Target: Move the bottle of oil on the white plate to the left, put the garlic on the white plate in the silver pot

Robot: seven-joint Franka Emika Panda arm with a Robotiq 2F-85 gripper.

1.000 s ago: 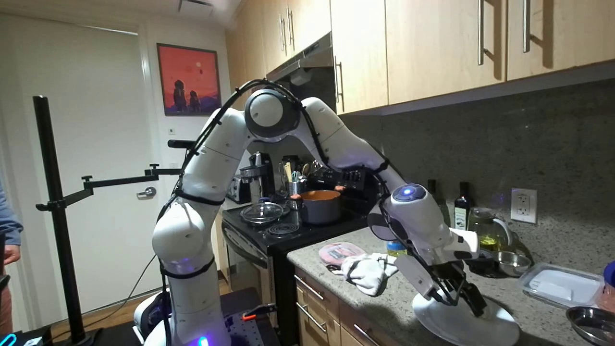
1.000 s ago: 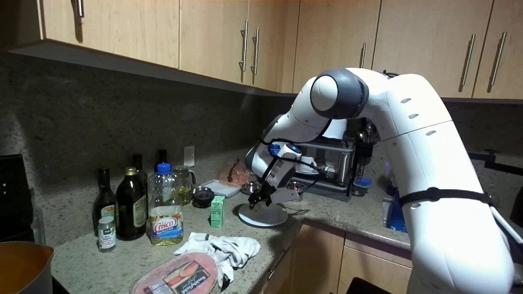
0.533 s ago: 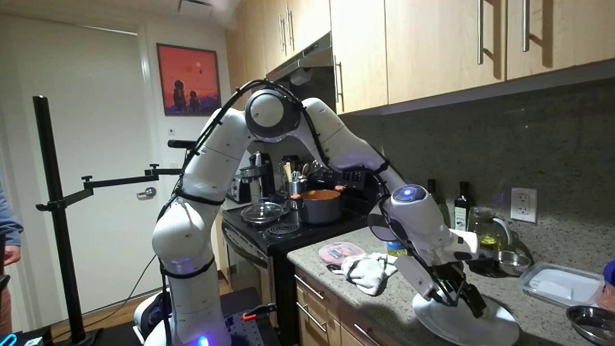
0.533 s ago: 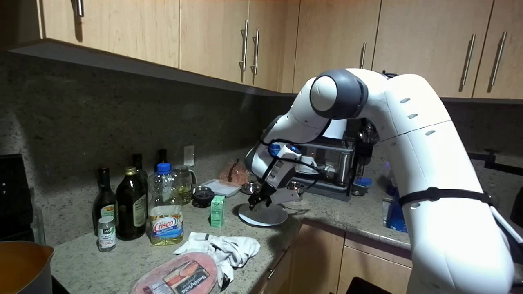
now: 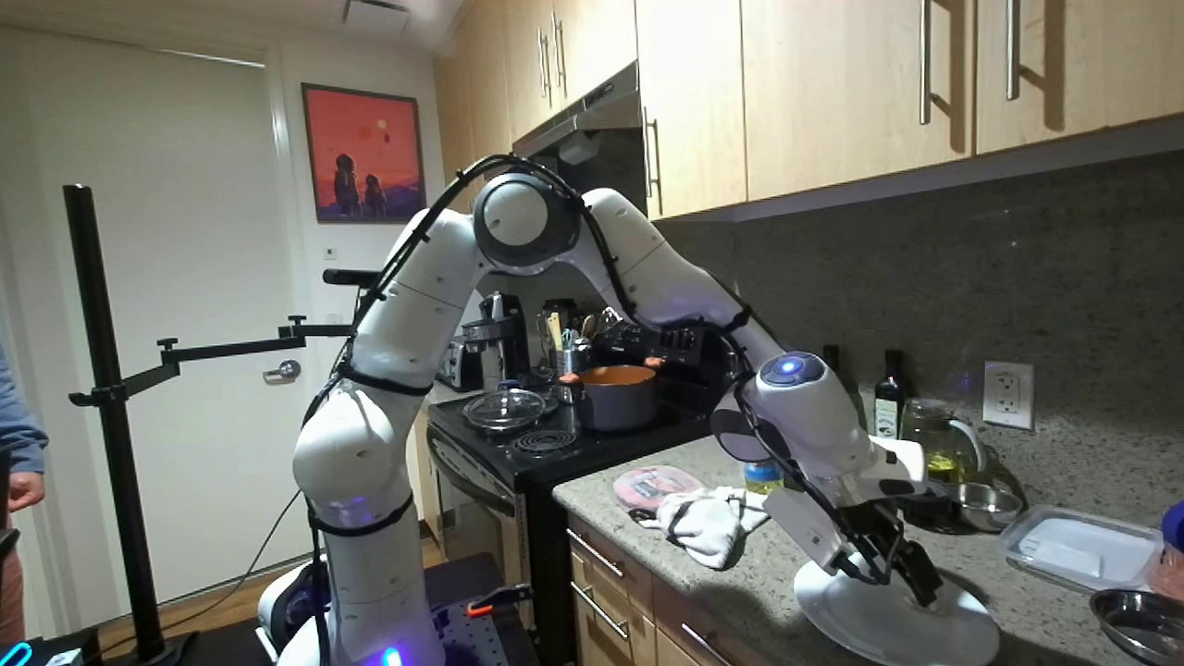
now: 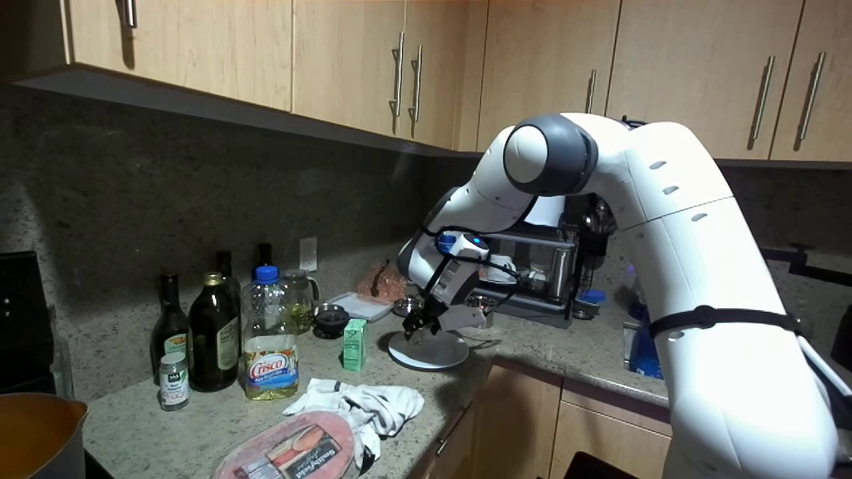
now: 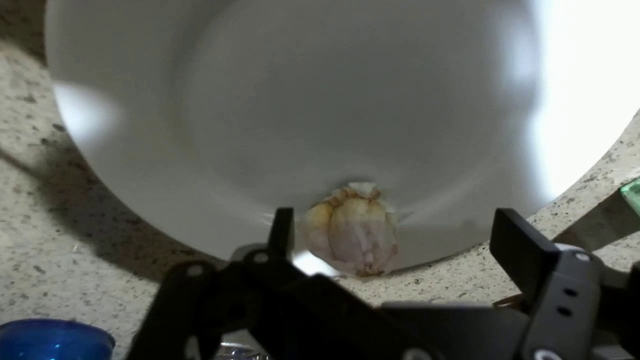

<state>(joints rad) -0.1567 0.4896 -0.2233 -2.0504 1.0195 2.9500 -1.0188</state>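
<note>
The claw (image 7: 393, 217) is wide, probably so it fits around the garlic (image 7: 355, 235) on the white plate (image 7: 350, 100); the bottle of oil (image 6: 271, 359) stands apart on the tabletop (image 6: 146, 439), maybe to make room.

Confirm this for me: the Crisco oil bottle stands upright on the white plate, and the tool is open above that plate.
No: an exterior view shows the Crisco oil bottle standing upright on the counter, apart from the white plate. The rest is right: the tool is open above that plate.
</note>
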